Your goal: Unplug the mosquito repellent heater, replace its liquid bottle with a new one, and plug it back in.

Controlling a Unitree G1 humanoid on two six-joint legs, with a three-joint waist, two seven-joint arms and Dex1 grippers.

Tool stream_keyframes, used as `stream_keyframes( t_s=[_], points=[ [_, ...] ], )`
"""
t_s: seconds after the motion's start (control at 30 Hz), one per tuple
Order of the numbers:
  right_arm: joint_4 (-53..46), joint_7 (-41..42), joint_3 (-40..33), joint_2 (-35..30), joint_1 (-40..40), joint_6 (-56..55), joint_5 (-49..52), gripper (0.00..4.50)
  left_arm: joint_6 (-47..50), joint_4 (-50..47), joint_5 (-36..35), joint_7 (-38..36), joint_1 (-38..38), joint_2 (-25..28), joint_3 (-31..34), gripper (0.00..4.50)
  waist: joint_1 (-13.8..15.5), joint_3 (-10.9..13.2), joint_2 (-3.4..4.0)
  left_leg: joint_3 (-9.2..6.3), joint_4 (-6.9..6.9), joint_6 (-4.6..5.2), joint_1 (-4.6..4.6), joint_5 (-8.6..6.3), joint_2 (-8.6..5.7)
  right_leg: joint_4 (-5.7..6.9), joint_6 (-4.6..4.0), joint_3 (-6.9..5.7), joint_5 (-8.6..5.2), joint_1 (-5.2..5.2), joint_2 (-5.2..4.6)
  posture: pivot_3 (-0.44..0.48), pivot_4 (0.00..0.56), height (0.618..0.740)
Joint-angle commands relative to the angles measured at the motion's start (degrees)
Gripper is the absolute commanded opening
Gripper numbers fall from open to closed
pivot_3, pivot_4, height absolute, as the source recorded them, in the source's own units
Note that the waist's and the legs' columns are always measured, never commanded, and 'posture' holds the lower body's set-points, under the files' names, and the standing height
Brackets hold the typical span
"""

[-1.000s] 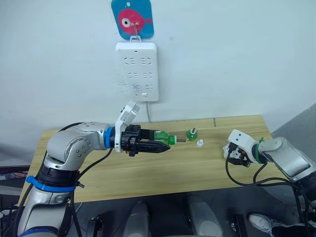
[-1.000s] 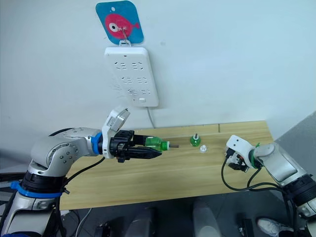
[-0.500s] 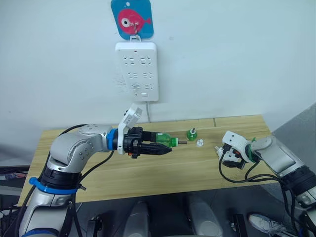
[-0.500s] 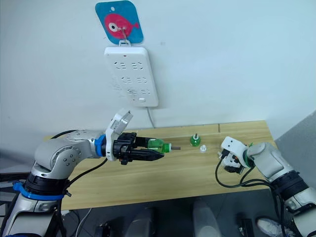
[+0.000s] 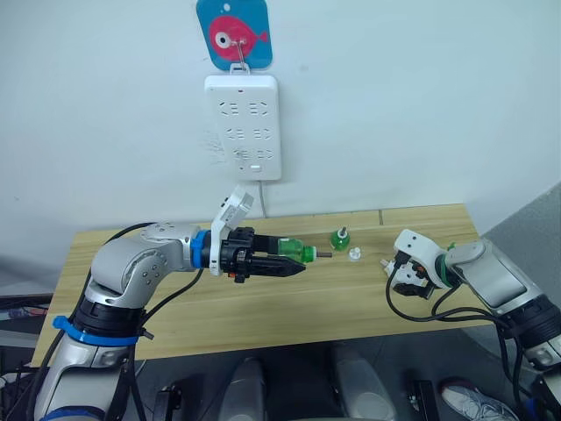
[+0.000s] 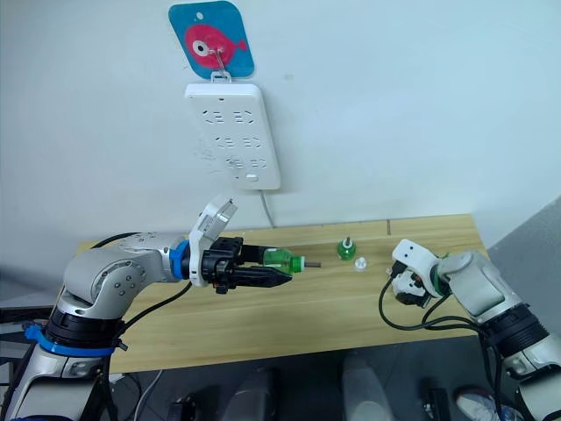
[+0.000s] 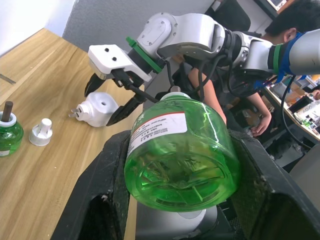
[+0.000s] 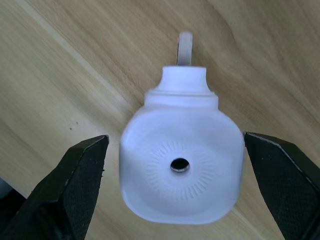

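Observation:
My left gripper (image 5: pixel 292 266) is shut on a green liquid bottle (image 5: pixel 293 249) and holds it on its side above the wooden table (image 5: pixel 263 307), wick end toward the right. The same bottle (image 7: pixel 180 155) sits between the black fingers in the left wrist view. The white mosquito repellent heater (image 8: pixel 180 165) lies on the table at the right, its holed face up and a prong sticking out. My right gripper (image 8: pixel 175 140) is open and straddles the heater (image 7: pixel 100 107), with a finger close to each side. A second green bottle (image 5: pixel 340 238) stands upright mid-table beside a small white cap (image 5: pixel 354 255).
A white multi-socket power strip (image 5: pixel 243 125) hangs on the wall under a blue fish hook plate (image 5: pixel 235 33), its cord dropping behind the table. A person (image 7: pixel 295 20) sits beyond the table's right end.
My right gripper has shifted a little toward the table's middle and stays over the heater. The left gripper with the green bottle has barely moved.

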Motion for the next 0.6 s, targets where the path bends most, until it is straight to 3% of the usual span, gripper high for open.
stream_keyframes(
  t_s=[0.03, 0.17, 0.37, 0.6],
  points=[
    [0.06, 0.42, -0.12, 0.45, -0.50, -0.98, -0.74, 4.14, -0.99, -1.66, 0.03, -0.16, 0.02, 0.03, 0.15, 2.30, -0.05, 0.00, 0.00, 0.00, 0.00, 0.00, 0.00, 0.00, 0.00, 0.00, 0.00, 0.00, 0.00, 0.00, 0.00, -0.154, 0.279, 0.740],
    [0.05, 0.21, -1.12, 1.11, -0.50, -0.66, -0.34, 2.94, -1.13, -1.53, 0.20, -0.28, 0.08, 0.08, 0.06, 2.30, -0.09, 0.00, 0.00, 0.00, 0.00, 0.00, 0.00, 0.00, 0.01, 0.00, 0.00, 0.00, 0.00, 0.00, 0.00, -0.156, 0.281, 0.740],
    [-3.60, 1.16, -4.32, -1.18, 1.44, 0.56, 1.53, 2.95, -1.56, -0.92, 0.97, -1.04, 0.24, 0.38, -0.17, 2.30, -0.04, 0.01, 0.00, -0.01, -0.01, 0.00, 0.00, 0.00, 0.00, -0.01, 0.00, 0.00, 0.00, 0.00, 0.00, -0.155, 0.275, 0.740],
    [-20.44, 5.60, -25.96, -4.55, -0.22, 21.35, 17.86, 2.95, 2.31, 0.78, -3.78, -0.09, -2.02, -0.04, 3.89, 2.30, 0.07, 0.03, 0.03, -0.01, -0.01, 0.00, 0.00, 0.00, 0.02, -0.01, 0.00, -0.01, 0.00, 0.00, 0.01, -0.171, 0.254, 0.740]
  ],
)
